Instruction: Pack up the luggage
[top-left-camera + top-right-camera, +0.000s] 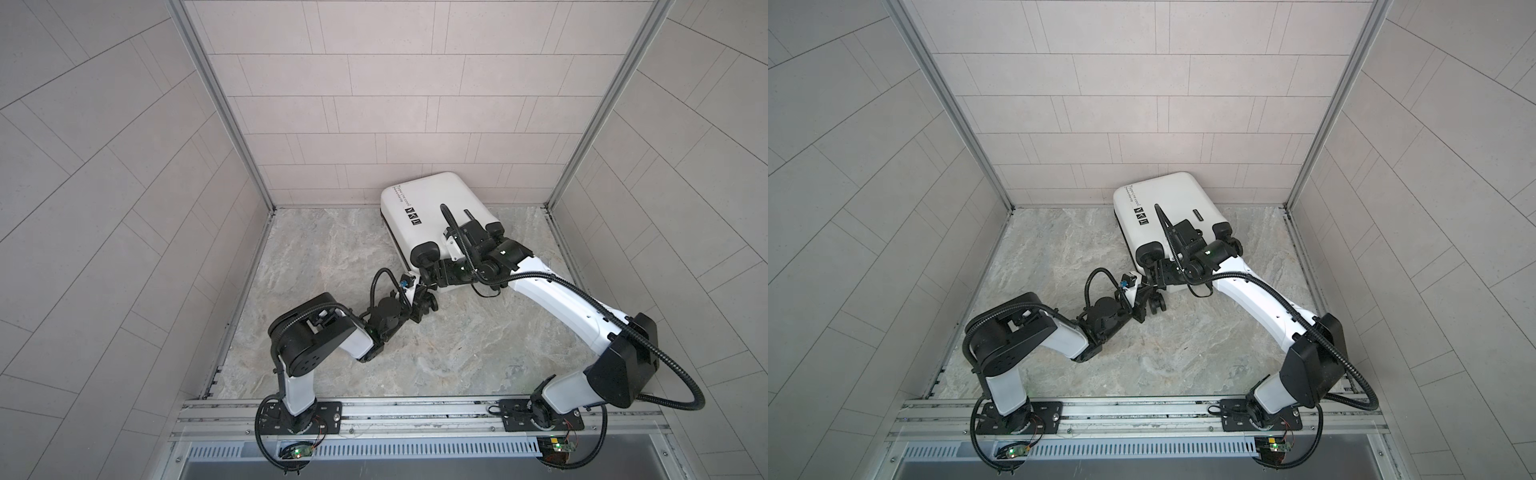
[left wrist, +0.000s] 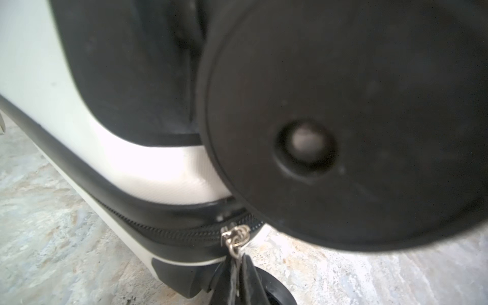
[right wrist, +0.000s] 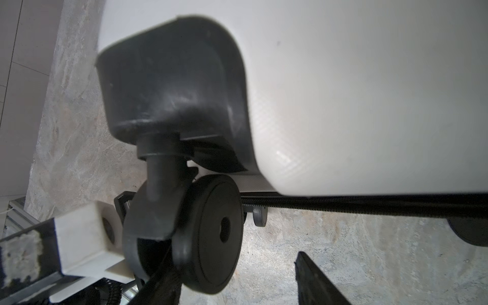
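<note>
The luggage (image 1: 428,208) (image 1: 1163,199), a white hard-shell suitcase with black wheels, lies flat and closed near the back wall in both top views. My left gripper (image 1: 423,284) (image 1: 1148,287) (image 2: 237,266) is at its near corner, shut on the metal zipper pull (image 2: 235,239) that hangs from the black zipper band (image 2: 171,235). A large black wheel (image 2: 343,132) fills much of the left wrist view. My right gripper (image 1: 432,272) (image 1: 1160,272) (image 3: 237,280) is open beside that corner. A wheel (image 3: 211,237) sits against one finger, and the other finger (image 3: 317,280) stands apart over the floor.
A marble-patterned floor (image 1: 415,353) is enclosed by tiled walls at the back (image 1: 395,104) and on both sides. An aluminium rail (image 1: 415,411) carrying both arm bases runs along the front. The left wrist's white camera block (image 3: 84,237) shows close to the wheel.
</note>
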